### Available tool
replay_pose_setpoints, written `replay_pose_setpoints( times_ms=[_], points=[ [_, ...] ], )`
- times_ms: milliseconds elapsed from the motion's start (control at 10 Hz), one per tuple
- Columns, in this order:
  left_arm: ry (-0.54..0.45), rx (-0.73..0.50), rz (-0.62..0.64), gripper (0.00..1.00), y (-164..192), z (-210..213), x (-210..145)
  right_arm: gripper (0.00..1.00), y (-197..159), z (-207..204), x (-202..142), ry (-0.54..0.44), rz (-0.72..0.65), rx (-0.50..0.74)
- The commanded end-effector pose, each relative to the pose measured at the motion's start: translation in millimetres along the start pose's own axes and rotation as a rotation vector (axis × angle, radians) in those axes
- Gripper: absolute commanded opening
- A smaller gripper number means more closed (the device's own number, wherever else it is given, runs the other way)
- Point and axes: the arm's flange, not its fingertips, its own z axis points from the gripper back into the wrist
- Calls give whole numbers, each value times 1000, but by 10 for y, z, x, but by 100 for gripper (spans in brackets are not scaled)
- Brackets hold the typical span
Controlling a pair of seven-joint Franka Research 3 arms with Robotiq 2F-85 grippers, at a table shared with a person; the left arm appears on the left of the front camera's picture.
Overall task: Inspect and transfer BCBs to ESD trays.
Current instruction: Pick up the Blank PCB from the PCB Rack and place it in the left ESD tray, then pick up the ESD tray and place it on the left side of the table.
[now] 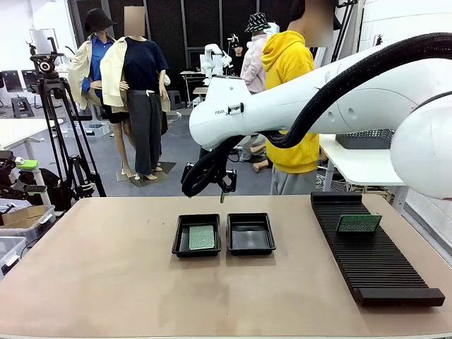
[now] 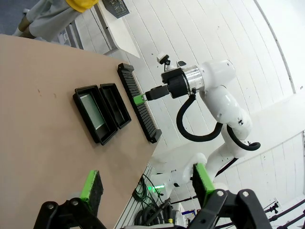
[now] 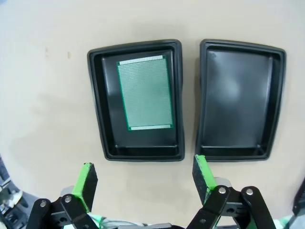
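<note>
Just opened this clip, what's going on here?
The right gripper hangs open, holding nothing, above the left ESD tray, where one green circuit board lies flat. The right ESD tray is empty. A second board stands in the black slotted rack. The left gripper is open, high over the table.

Glossy black trays [image 3: 237, 44]; a green board [image 3: 145, 93], finely dotted, pale strips at its ends; tan table [image 1: 106, 282]; black ribbed rack [image 1: 374, 261]; white arm [image 1: 296, 106]; green finger pads [image 3: 201, 174].
</note>
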Motion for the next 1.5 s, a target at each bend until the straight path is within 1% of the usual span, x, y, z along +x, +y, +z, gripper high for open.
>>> replay_pose_setpoints(
  times_ms=[0,100,200,1200,1300,1400],
  points=[
    [-11,-11,-2,100,-21,16,12,100,19,24,-8,-37,-14,-64],
    [-11,-11,-2,100,-21,16,12,100,-10,26,-33,-48,-9,-59],
    [-11,-11,-2,100,-21,16,12,100,9,2,-15,-9,9,-22],
    [-11,-11,-2,100,-21,16,12,100,14,-4,-19,-14,16,-30],
    [0,0,0,100,0,0,0,100,-185,144,33,16,5,32],
    [27,20,24,100,-55,-140,-67,100,-337,279,24,14,-4,80]
  ],
)
